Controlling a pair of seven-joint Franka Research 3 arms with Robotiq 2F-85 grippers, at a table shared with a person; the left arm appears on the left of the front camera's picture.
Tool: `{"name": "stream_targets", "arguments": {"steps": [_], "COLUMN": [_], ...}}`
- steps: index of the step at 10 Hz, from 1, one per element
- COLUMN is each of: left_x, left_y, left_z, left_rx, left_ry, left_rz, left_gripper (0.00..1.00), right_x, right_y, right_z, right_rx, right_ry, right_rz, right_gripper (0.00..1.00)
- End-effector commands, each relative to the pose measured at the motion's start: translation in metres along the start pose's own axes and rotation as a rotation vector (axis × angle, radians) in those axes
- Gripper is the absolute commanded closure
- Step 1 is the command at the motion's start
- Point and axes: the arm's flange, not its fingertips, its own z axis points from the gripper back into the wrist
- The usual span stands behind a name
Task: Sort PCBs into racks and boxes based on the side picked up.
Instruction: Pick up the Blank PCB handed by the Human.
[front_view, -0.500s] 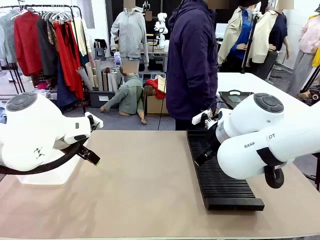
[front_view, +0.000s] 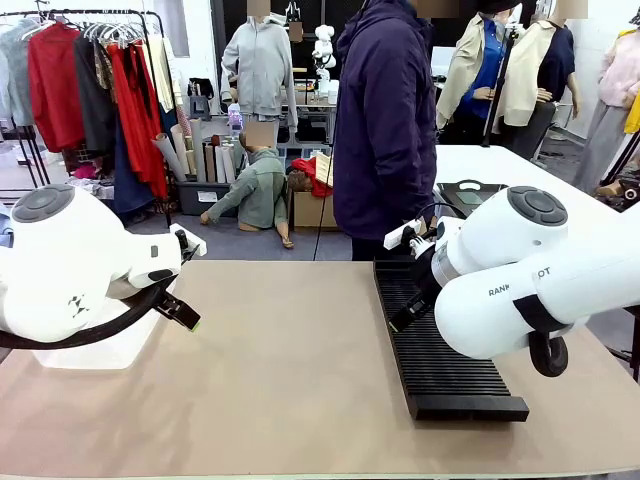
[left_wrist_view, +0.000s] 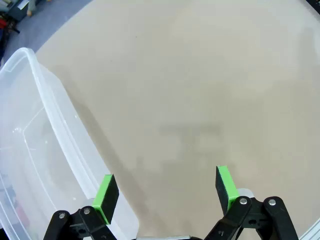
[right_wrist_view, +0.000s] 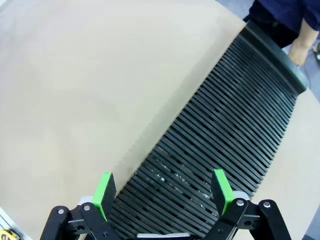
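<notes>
The long black ribbed rack (front_view: 445, 350) lies on the right half of the tan table and runs away from me; its slots (right_wrist_view: 225, 130) are bare. My right gripper (right_wrist_view: 162, 192) hangs open above the rack's near left edge, with nothing between its green pads; from the front it (front_view: 405, 318) shows over the rack's left side. The clear plastic box (left_wrist_view: 30, 150) stands at the table's left and looks bare inside. My left gripper (left_wrist_view: 165, 187) is open and holds nothing, hovering over the box's rim and the bare table beside it. No PCBs are in view.
A person in a dark jacket (front_view: 385, 120) stands at the far edge behind the rack, one hand (right_wrist_view: 300, 50) near its far end. A black tray (front_view: 470, 195) sits on a white table behind. The tan table top (front_view: 290, 350) lies bare between box and rack.
</notes>
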Motion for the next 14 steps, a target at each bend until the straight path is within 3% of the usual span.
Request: {"name": "stream_targets", "arguments": {"steps": [1, 8, 9, 14], "left_x": [0.000, 0.009, 0.021, 0.063], "left_y": [0.000, 0.004, 0.011, 0.041], "left_z": [0.000, 0.011, 0.026, 0.077], "left_rx": [0.000, -0.021, -0.024, -0.189], "left_ry": [0.000, 0.001, 0.014, 0.116], "left_rz": [0.000, 0.026, 0.032, 0.093], "left_gripper": [0.00, 0.00, 0.00, 0.00], "right_x": [0.000, 0.009, 0.023, 0.071], "right_y": [0.000, -0.005, -0.013, -0.035], "right_z": [0.000, 0.011, 0.031, 0.089], "right_rx": [0.000, -0.031, 0.030, 0.191], "right_ry": [0.000, 0.005, -0.034, -0.002], "right_rz": [0.000, -0.036, -0.077, -0.200], "right_gripper": [0.00, 0.00, 0.00, 0.00]}}
